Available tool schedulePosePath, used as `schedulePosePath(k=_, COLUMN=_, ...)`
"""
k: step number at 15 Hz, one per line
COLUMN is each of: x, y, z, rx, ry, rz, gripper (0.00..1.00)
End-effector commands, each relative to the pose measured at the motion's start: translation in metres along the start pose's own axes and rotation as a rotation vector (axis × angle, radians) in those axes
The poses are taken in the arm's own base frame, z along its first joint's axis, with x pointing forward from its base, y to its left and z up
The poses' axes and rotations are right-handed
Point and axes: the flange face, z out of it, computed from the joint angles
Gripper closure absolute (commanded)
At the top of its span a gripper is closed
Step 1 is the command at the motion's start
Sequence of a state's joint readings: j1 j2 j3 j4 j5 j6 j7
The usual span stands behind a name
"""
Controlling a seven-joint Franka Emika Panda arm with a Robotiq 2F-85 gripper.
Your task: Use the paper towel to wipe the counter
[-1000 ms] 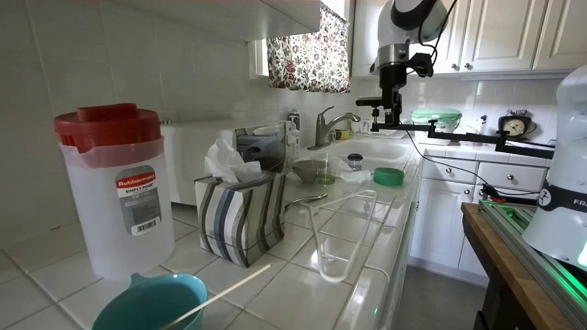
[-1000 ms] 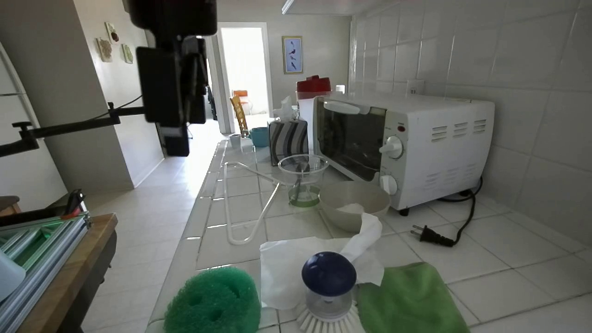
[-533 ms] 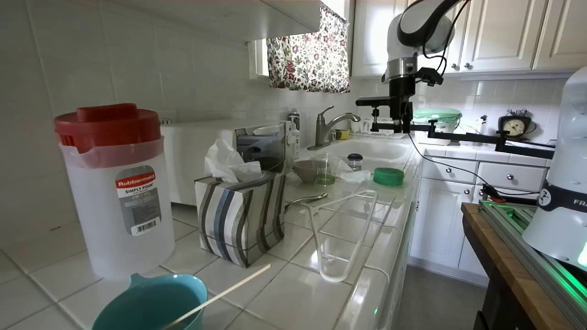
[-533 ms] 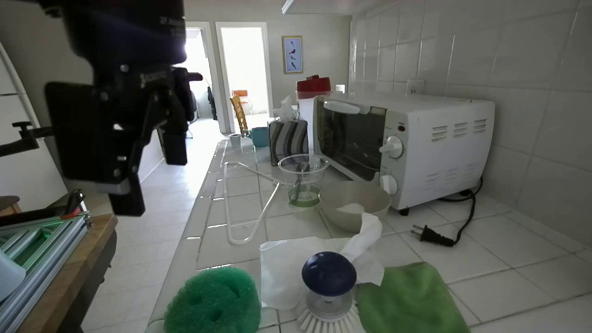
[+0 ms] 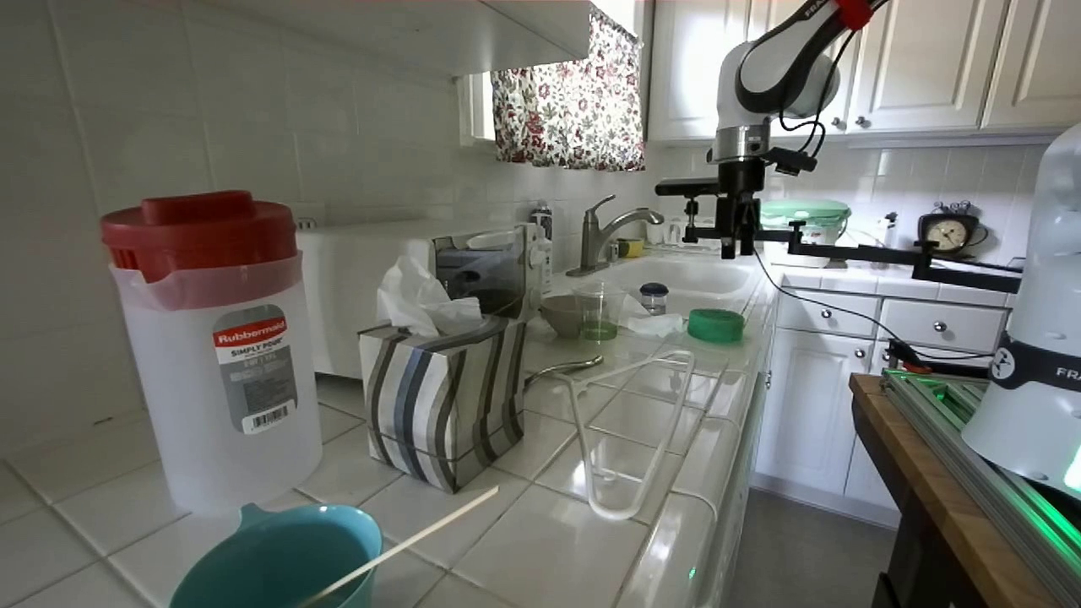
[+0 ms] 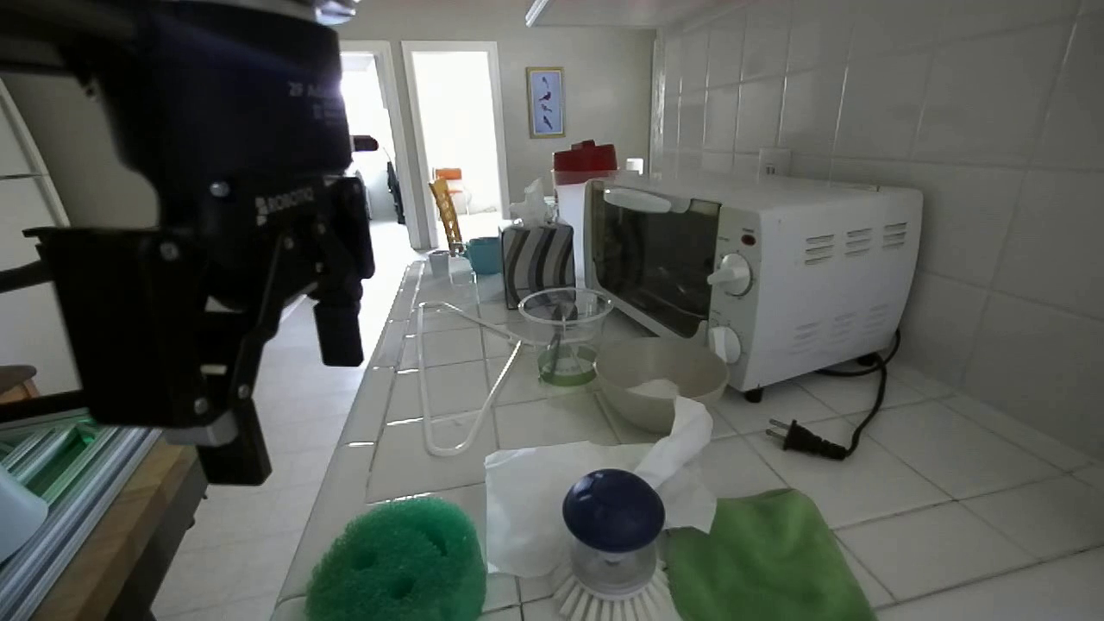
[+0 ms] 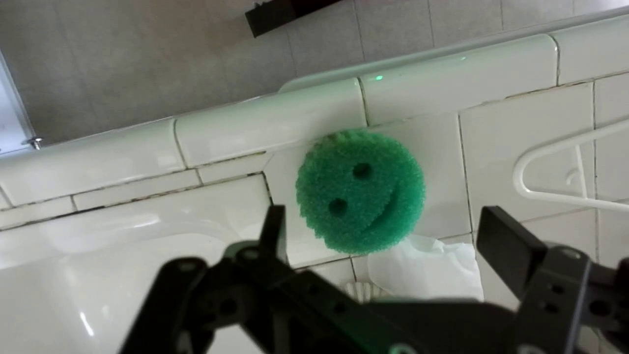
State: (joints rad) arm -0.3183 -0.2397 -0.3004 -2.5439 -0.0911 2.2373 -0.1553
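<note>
The white paper towel (image 6: 526, 509) lies crumpled, with one end sticking up, on the white tiled counter (image 6: 548, 424). It also shows beyond the clear cup in an exterior view (image 5: 659, 323) and partly in the wrist view (image 7: 427, 268), where my gripper's body hides its lower part. My gripper (image 6: 293, 410) is open and empty, pointing down above the counter's front edge area. In the wrist view the fingers (image 7: 508, 241) stand wide apart, with the towel and a green sponge showing below and between them. The gripper touches nothing.
The green round sponge (image 7: 361, 191) sits beside the towel. A blue-topped brush (image 6: 613, 513), green cloth (image 6: 763, 561), beige bowl (image 6: 660, 379) and clear cup (image 6: 565, 336) surround it. A white wire frame (image 6: 470, 379), tissue box (image 5: 443, 397) and toaster oven (image 6: 802, 276) stand farther along. The sink (image 5: 688, 274) adjoins.
My gripper has turned, so its two fingers now show apart in an exterior view. It has moved toward the sink end and come lower. The towel and other items have not moved.
</note>
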Motion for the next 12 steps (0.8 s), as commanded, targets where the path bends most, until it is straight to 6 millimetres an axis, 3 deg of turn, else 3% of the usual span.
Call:
schedulePosePath(k=1, x=0.003, y=-0.002, z=0.006, rx=-0.062, ry=0.001, rz=-0.041, gripper=0.0)
schedulePosePath(k=6, x=0.016, y=0.004, z=0.029, rx=-0.137, ry=0.068, rz=-0.106, gripper=0.0)
schedulePosePath(k=12, x=0.027, y=0.003, z=0.042, rx=-0.063, ry=0.183, rz=-0.046, gripper=0.0)
